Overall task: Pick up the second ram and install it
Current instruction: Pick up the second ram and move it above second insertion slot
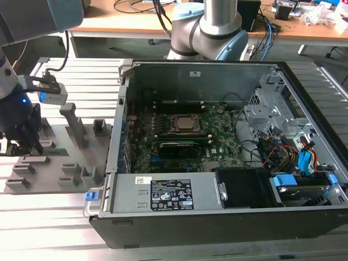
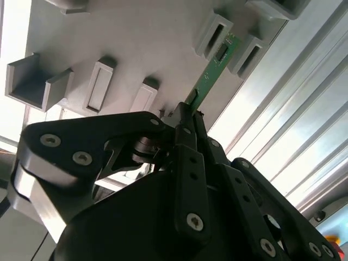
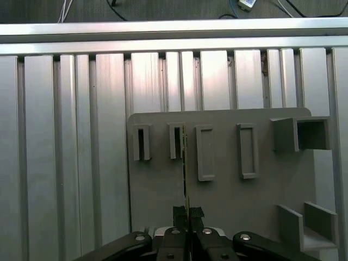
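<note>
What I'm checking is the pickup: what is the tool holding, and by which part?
The tool is shut on the second ram, pinching one end of the stick; its other end sits between grey holders.

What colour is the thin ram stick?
The second ram is green, best seen in the second wrist view.

Silver-tubed arm (image 1: 220, 16) with pale blue joint caps (image 1: 65, 13) and a black gripper (image 2: 190, 111) dotted with screws (image 2: 194, 221).

The second ram (image 2: 213, 70) is showing green with small dark chips. The end effector (image 2: 187, 111) is looking matt black with silver screws. The holder plate (image 3: 157, 185) is showing plain grey, the worktop (image 3: 65, 136) is gleaming silver in long ribbed stripes, and the motherboard (image 1: 220, 130) is showing dark green.
</note>
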Tool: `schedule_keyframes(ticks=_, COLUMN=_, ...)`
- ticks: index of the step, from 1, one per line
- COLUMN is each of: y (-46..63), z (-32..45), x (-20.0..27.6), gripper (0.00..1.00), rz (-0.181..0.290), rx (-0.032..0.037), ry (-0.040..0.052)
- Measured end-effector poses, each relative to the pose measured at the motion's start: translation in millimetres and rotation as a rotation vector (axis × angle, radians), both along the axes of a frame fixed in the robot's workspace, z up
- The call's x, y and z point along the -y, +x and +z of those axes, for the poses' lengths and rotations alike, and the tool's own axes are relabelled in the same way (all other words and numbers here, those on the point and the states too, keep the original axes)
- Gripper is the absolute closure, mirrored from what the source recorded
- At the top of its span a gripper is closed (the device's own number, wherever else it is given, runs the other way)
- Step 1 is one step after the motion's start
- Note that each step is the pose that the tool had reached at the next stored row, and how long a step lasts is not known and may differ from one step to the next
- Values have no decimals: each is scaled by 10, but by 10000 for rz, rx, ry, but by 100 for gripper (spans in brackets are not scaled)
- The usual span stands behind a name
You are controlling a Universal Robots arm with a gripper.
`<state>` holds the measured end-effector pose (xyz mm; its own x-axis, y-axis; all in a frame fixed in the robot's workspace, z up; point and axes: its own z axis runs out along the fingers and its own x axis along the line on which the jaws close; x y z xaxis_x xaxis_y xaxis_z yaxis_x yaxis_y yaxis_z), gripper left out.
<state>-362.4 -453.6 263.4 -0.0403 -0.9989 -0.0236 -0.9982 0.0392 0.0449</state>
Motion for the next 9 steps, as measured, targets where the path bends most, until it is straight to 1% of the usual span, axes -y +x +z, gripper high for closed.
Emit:
schedule_keyframes(ticks=5, y=0, z=70, x=-3, gripper=86, rz=-1, rx=0, ry=0)
schedule_keyframes(ticks=7, y=0, z=121, x=-6, gripper=86, rz=0, rx=-1, ry=-1)
schedule_keyframes(ticks=9, y=0, z=146, x=-8, gripper=86, rz=0, rx=0, ry=-1)
